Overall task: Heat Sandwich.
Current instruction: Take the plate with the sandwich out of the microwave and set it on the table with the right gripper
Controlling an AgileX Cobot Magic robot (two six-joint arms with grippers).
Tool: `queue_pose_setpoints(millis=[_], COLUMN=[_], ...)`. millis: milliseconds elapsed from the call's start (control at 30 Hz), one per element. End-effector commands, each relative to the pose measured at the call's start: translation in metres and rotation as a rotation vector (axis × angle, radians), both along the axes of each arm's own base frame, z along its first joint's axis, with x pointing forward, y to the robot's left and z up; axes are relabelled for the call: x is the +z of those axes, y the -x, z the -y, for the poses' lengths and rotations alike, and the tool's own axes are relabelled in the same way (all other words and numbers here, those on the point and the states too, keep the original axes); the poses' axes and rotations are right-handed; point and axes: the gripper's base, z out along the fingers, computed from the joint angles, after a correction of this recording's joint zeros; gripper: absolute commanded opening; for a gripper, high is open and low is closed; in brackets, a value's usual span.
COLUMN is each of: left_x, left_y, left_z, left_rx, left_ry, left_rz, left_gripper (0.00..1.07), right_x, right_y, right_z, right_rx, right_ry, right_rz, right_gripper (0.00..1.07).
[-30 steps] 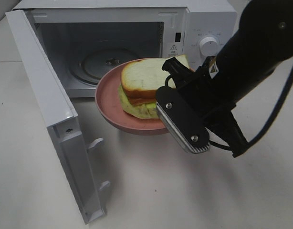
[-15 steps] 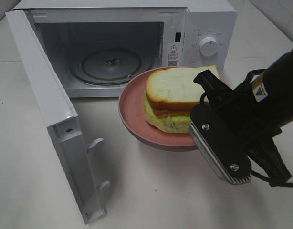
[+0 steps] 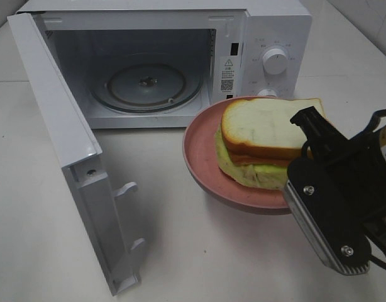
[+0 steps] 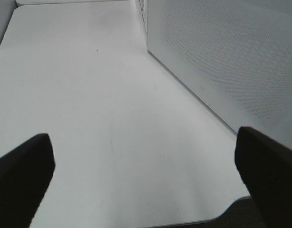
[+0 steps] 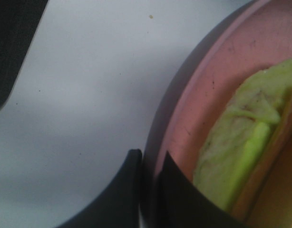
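A: What has the right gripper [image 5: 148,175] got?

B: Its two dark fingers are pinched almost together on the rim of the pink plate [image 5: 184,109], one finger outside the rim and one inside.

A: And the sandwich [image 3: 265,141]?

B: It lies on that plate, near the gripped edge. In the high view the white top slice faces up, with the green filling showing along the left and near sides. The wrist view shows the green layer [image 5: 241,147] close to the inner finger.

A: Where is the plate in the scene?

B: To the right of centre, in front of the microwave [image 3: 180,56] and just near of its control panel with the dial [image 3: 274,61]. The door [image 3: 73,157] stands swung open to the left; the glass turntable [image 3: 146,85] inside is bare.

A: The left gripper [image 4: 146,171]?

B: Spread wide, holding nothing, over the white table [image 4: 98,109] beside the white perforated wall [image 4: 227,57] of the oven.
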Motion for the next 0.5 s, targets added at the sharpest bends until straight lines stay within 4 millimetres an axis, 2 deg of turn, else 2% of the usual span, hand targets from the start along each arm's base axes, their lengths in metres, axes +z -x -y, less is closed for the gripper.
queue_pose_setpoints(millis=[33, 267, 500], left_x=[0.000, 0.000, 0.000], left_y=[0.002, 0.002, 0.002], left_z=[0.000, 0.000, 0.000], left_rx=[0.001, 0.001, 0.001], left_ry=[0.010, 0.010, 0.010], left_rz=[0.025, 0.025, 0.025], left_gripper=[0.98, 0.98, 0.98], right_x=[0.004, 0.004, 0.004], right_y=[0.003, 0.011, 0.010], right_z=[0.007, 0.018, 0.025], right_rx=[-0.038, -0.136, -0.281], right_ry=[-0.012, -0.013, 0.001], right_rz=[0.050, 0.051, 0.048], right_gripper=[0.00, 0.00, 0.00])
